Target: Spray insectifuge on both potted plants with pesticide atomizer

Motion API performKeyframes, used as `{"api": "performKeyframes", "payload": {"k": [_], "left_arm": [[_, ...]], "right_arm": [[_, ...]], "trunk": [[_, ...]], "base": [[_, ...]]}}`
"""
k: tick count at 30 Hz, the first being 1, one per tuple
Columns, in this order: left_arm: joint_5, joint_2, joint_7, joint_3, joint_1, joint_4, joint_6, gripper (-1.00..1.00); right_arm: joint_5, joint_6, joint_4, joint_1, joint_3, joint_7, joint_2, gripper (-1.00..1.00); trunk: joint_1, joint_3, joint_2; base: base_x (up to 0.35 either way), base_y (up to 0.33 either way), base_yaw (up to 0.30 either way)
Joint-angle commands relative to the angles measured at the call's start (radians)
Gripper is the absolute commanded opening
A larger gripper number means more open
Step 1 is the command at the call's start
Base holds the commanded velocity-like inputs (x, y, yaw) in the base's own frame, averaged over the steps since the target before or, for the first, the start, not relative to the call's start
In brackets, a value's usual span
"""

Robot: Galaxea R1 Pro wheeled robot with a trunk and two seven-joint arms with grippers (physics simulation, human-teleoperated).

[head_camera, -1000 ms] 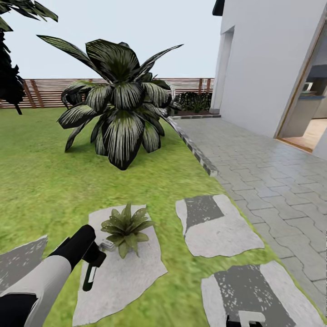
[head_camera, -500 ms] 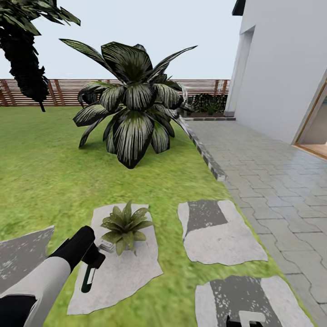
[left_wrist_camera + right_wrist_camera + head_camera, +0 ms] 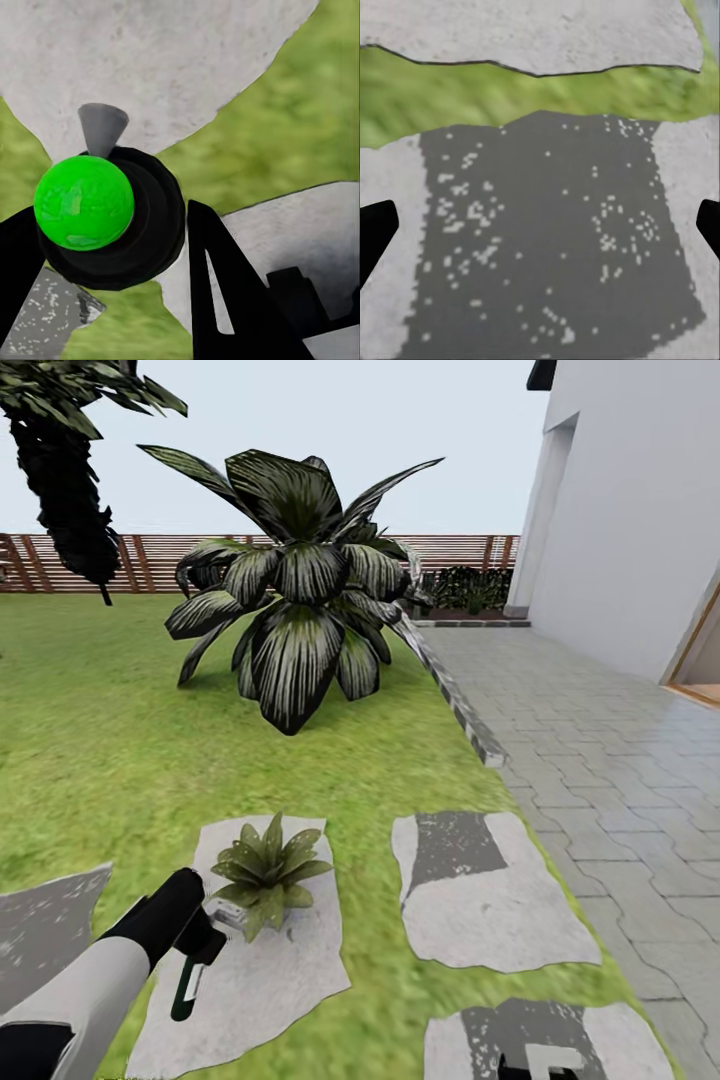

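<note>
Potted plant [image 3: 262,866] low on a grey stepping stone [image 3: 262,970] in the lawn [image 3: 90,760], at about 2 o'clock from the left pincer [image 3: 205,935] and just beside it, leaves nearly touching the atomizer's pale nozzle. Pesticide atomizer [image 3: 192,972] clamped in the left pincer, dark body hanging down toward 6 o'clock over the stone, nozzle toward the plant. From the left wrist, the atomizer [image 3: 112,214] as a round black body with a bright green cap and a grey cone tip, black fingers [image 3: 232,300] pressed against it on either side, stone and grass below.

Right pincer [image 3: 540,225] spread wide, black fingertips [image 3: 375,232] at opposite edges of the right wrist view, nothing between them, above a dark-mottled stepping stone [image 3: 547,240] with a grass strip beyond.

Big striped agave [image 3: 295,590] at 12 o'clock from the plant, well apart. Scaly palm trunk [image 3: 65,490] at 10 o'clock, brown slat fence [image 3: 120,560] behind. Grey paved path [image 3: 600,760] and white house wall [image 3: 640,510] toward 2 o'clock.
</note>
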Motion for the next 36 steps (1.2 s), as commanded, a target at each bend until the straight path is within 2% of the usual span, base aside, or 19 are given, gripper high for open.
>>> {"api": "performKeyframes", "payload": {"k": [1, 6, 18, 25, 31, 36], "left_arm": [[-0.008, 0.005, -0.009, -0.006, 0.0, -0.002, 0.001, -1.0], [-0.01, 0.014, -0.009, -0.007, 0.01, -0.002, -0.001, -1.0], [-0.001, 0.005, -0.008, -0.007, 0.052, -0.011, -0.012, -1.0], [0.004, 0.001, 0.002, -0.004, 0.054, -0.006, -0.046, -1.0], [0.01, 0.005, 0.011, -0.004, 0.065, -0.002, -0.05, -1.0], [0.012, 0.003, 0.054, -0.004, 0.069, -0.002, -0.051, -1.0]], "right_arm": [[0.011, -0.003, 0.002, -0.001, -0.007, -0.004, 0.0, 1.0], [0.011, -0.003, 0.002, -0.001, -0.007, -0.004, 0.0, 1.0], [0.011, -0.003, 0.002, -0.001, -0.007, -0.004, 0.0, 1.0], [0.012, -0.003, 0.002, -0.001, -0.007, -0.004, -0.002, 1.0], [0.012, -0.003, 0.002, -0.001, -0.007, -0.004, -0.004, 1.0], [0.011, -0.003, 0.002, -0.001, -0.007, -0.003, -0.003, 1.0]], "trunk": [[0.0, -0.001, 0.0], [0.0, -0.001, 0.0], [0.0, -0.001, 0.0], [0.0, -0.001, 0.0], [0.0, -0.001, 0.0], [0.0, -0.001, 0.0]], "base": [[0.127, -0.002, 0.264], [0.111, -0.001, 0.274], [0.05, 0.0, 0.265], [0.004, -0.005, 0.032], [0.119, -0.206, 0.0], [0.13, -0.251, 0.0]]}}
